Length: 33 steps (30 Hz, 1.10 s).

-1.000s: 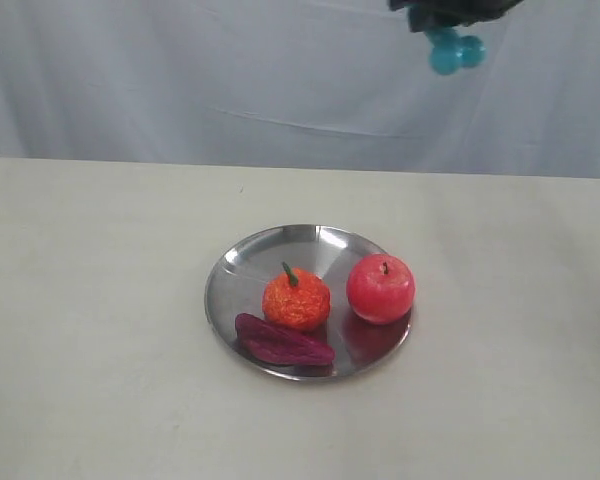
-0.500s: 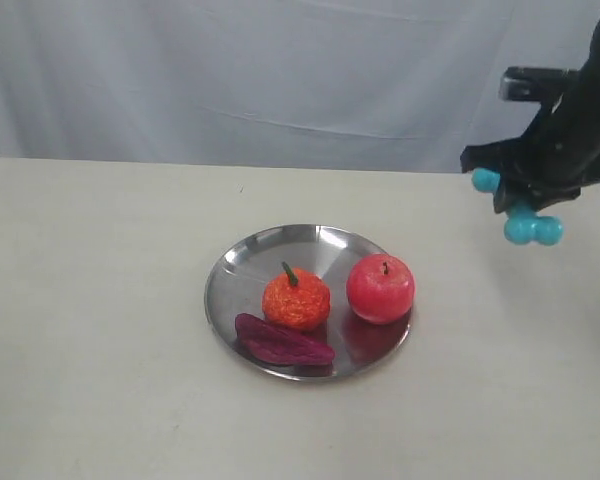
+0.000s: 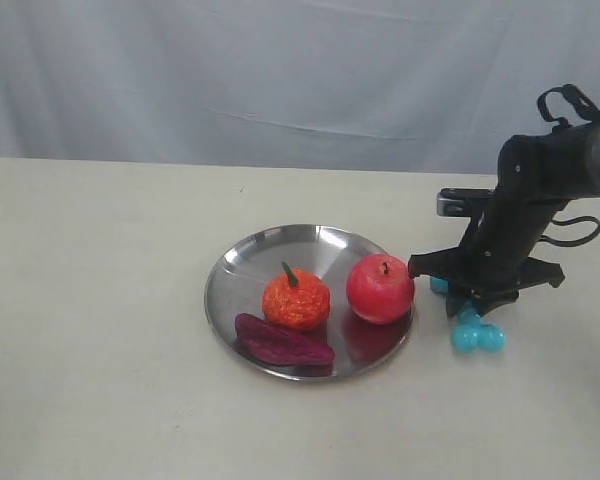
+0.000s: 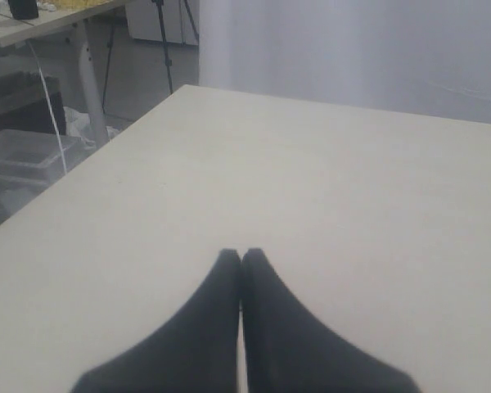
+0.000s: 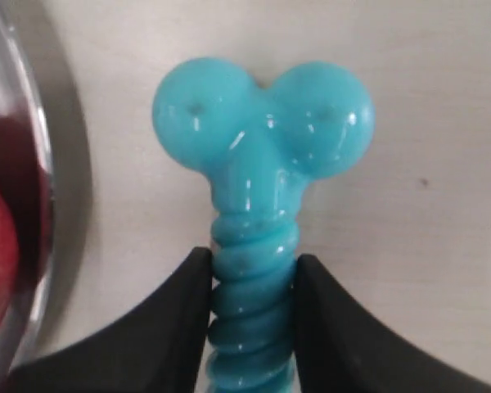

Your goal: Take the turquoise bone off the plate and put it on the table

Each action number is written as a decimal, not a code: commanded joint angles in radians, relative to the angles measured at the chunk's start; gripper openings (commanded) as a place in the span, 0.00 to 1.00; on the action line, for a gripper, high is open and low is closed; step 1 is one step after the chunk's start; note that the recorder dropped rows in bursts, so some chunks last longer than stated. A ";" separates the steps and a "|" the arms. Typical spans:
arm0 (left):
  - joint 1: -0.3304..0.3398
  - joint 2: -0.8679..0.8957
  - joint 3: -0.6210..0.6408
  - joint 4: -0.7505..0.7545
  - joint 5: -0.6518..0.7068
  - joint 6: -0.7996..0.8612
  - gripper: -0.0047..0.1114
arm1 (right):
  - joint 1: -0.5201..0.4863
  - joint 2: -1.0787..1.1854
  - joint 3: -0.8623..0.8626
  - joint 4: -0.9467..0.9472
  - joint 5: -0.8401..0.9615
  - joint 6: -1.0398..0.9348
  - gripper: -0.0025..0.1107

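Jaws of right gripper (image 5: 254, 266) clamp turquoise bone (image 5: 262, 139) beside plate (image 3: 250, 270) near table's (image 3: 100, 300) right edge; left gripper (image 4: 240, 255) jaws touch.

- No words, numbers or signs can be read anywhere, as far as I can see.
- The turquoise bone (image 5: 262, 139), plate (image 3: 242, 275) and table (image 3: 100, 320) bear plain, unmarked surfaces.

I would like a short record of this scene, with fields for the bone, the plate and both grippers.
plate: holds red apple, orange, purple piece
turquoise bone: off the plate, beside its right edge in the exterior view, low at the table; contact unclear
right gripper: jaws shut on the bone's ribbed shaft
left gripper: jaws shut, empty, over the table
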 commanded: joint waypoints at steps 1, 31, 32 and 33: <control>0.003 -0.001 0.003 -0.001 -0.005 -0.004 0.04 | 0.006 0.004 0.001 0.012 -0.010 -0.001 0.03; 0.003 -0.001 0.003 -0.001 -0.005 -0.004 0.04 | 0.006 -0.642 -0.121 -0.056 0.053 -0.067 0.02; 0.003 -0.001 0.003 -0.001 -0.005 -0.004 0.04 | 0.006 -0.690 -0.106 -0.056 0.029 -0.069 0.02; 0.003 -0.001 0.003 -0.001 -0.005 -0.004 0.04 | 0.006 -0.740 -0.088 -0.059 0.006 -0.069 0.02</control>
